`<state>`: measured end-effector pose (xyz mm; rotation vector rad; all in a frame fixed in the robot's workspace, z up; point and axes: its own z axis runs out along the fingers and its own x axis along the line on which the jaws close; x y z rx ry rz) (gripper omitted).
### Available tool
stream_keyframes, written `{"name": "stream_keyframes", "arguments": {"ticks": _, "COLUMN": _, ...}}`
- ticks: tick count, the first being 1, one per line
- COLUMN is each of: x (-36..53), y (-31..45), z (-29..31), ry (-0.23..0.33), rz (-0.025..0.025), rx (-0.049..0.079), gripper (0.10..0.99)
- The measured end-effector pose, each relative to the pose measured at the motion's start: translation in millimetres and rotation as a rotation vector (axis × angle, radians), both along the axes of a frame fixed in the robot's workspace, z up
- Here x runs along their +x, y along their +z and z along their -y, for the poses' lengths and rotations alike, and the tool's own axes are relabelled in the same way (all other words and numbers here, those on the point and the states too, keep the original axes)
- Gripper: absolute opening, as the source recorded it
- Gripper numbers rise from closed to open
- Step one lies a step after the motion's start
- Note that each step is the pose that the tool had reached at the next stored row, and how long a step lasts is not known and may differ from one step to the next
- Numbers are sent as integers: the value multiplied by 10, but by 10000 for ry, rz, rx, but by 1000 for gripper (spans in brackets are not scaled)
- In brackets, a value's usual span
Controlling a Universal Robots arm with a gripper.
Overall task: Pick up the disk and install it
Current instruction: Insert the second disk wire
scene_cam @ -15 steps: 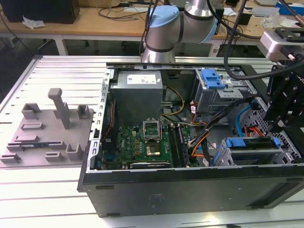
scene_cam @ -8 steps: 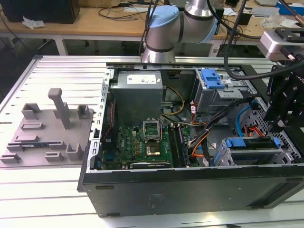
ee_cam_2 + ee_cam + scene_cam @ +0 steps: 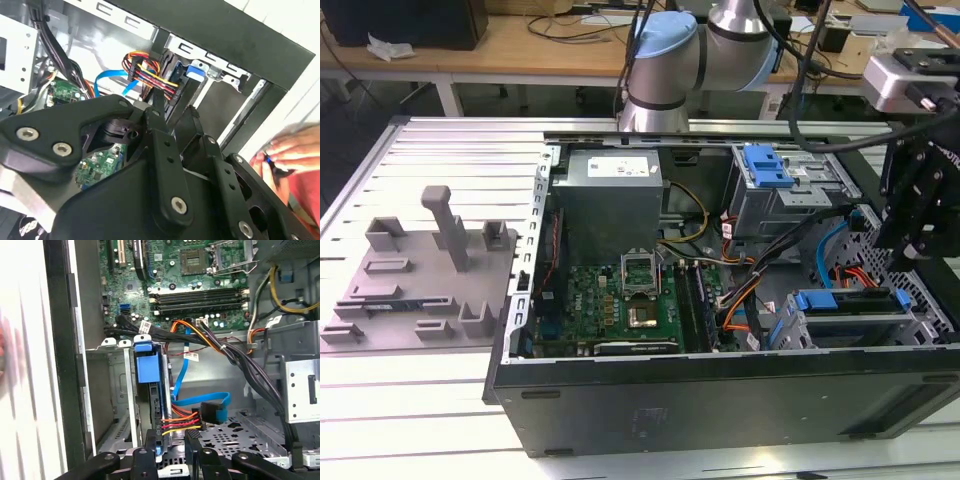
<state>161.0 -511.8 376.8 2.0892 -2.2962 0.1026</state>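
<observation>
Matt black plastic fingers (image 3: 170, 150); blue plastic disk (image 3: 845, 305) carrier; grey sheet-metal drive cage (image 3: 790, 195); glossy green motherboard (image 3: 620, 300).

Pale slatted metal counter (image 3: 440, 150) carries an open black desktop computer case (image 3: 720, 400) lying on its side, w/ motherboard facing up. Toward the exterior view's left, a grey plastic fixture block w/ upright posts (image 3: 420, 280) sits just beside it.

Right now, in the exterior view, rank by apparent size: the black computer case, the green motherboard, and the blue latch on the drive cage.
1. Black open computer case, largest.
2. Green motherboard inside it.
3. Blue plastic latch atop the grey metal drive cage, smallest.
</observation>
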Motion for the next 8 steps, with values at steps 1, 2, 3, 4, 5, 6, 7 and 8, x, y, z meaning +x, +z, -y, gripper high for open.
{"name": "stream_keyframes", "arguments": {"ticks": 1, "x": 0, "y": 0, "z": -49, "ry": 0, "rz": 0, "rx": -172, "gripper": 365}}
{"name": "stream_keyframes", "arguments": {"ticks": 2, "x": 0, "y": 3, "z": -155, "ry": 0, "rz": 0, "rx": -394, "gripper": 365}}
{"name": "stream_keyframes", "arguments": {"ticks": 3, "x": 0, "y": 17, "z": -340, "ry": 0, "rz": 0, "rx": -721, "gripper": 365}}
{"name": "stream_keyframes", "arguments": {"ticks": 4, "x": 0, "y": 24, "z": -426, "ry": 0, "rz": 0, "rx": -874, "gripper": 365}}
{"name": "stream_keyframes", "arguments": {"ticks": 5, "x": 0, "y": 38, "z": -505, "ry": 0, "rz": 0, "rx": -1020, "gripper": 365}}
{"name": "stream_keyframes", "arguments": {"ticks": 6, "x": -1, "y": 59, "z": -540, "ry": -1, "rz": 0, "rx": -1125, "gripper": 365}}
{"name": "stream_keyframes", "arguments": {"ticks": 7, "x": 0, "y": 79, "z": -553, "ry": -1, "rz": -2, "rx": -1269, "gripper": 365}}
{"name": "stream_keyframes", "arguments": {"ticks": 8, "x": 0, "y": 96, "z": -558, "ry": 0, "rz": -6, "rx": -1407, "gripper": 365}}
